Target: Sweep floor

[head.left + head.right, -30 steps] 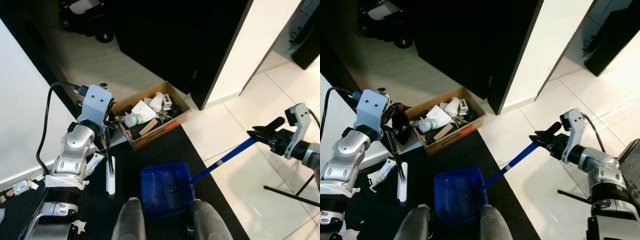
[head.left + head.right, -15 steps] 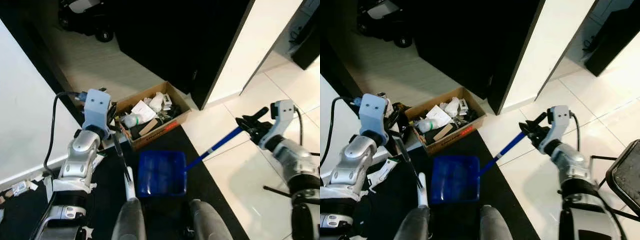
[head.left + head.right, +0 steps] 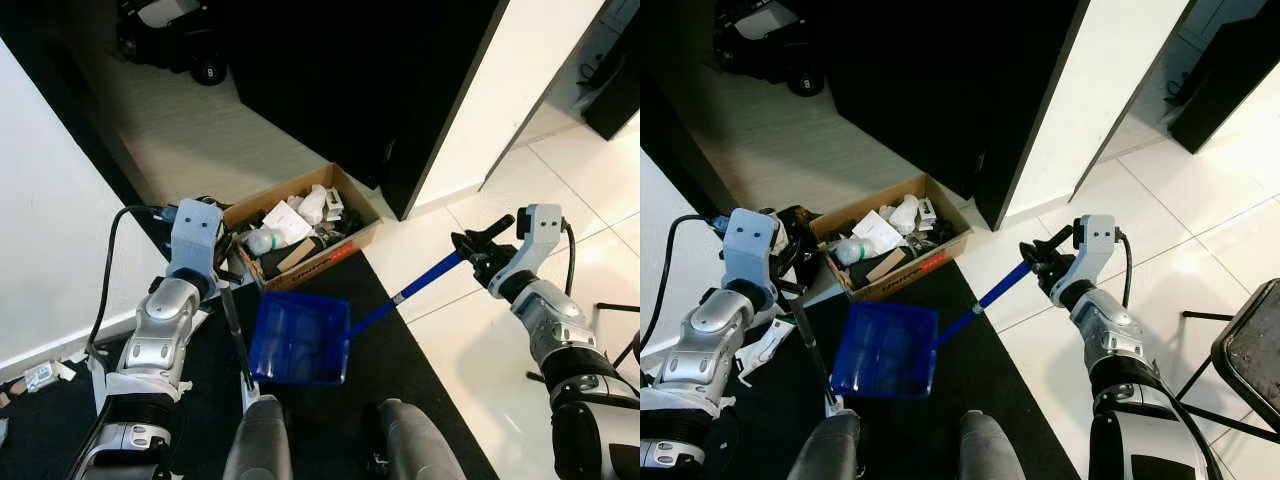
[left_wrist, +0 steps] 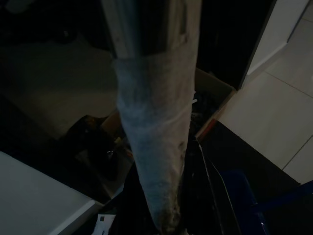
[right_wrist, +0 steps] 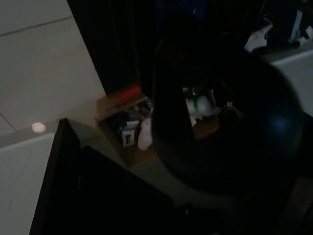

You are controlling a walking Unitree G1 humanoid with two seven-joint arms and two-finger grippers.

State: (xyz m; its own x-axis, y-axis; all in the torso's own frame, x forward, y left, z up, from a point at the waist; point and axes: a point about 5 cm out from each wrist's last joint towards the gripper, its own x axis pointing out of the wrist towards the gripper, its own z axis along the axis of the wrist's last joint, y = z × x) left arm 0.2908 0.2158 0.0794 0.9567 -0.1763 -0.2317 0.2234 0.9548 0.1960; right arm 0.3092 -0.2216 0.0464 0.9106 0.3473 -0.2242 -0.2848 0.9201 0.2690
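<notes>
blue dustpan (image 3: 298, 340), cardboard box (image 3: 300, 228), lettering unreadable

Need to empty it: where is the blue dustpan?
In the left eye view, the blue dustpan sits centre, over the black mat, just before the cardboard box.

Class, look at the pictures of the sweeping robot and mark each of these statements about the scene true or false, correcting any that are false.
1. The right claw holds the blue handle of the dustpan. True.
2. The dustpan is red. False: it is blue.
3. The cardboard box is full of mixed clutter. True.
4. The left claw grips a water bottle. False: it holds the dark stick of a brush.
5. The dustpan is over the dark mat, between the box and the robot's legs. True.
6. The cardboard box stands on the white tiles beside the right arm. False: it sits by the dark doorway, at the mat's far edge.
</notes>
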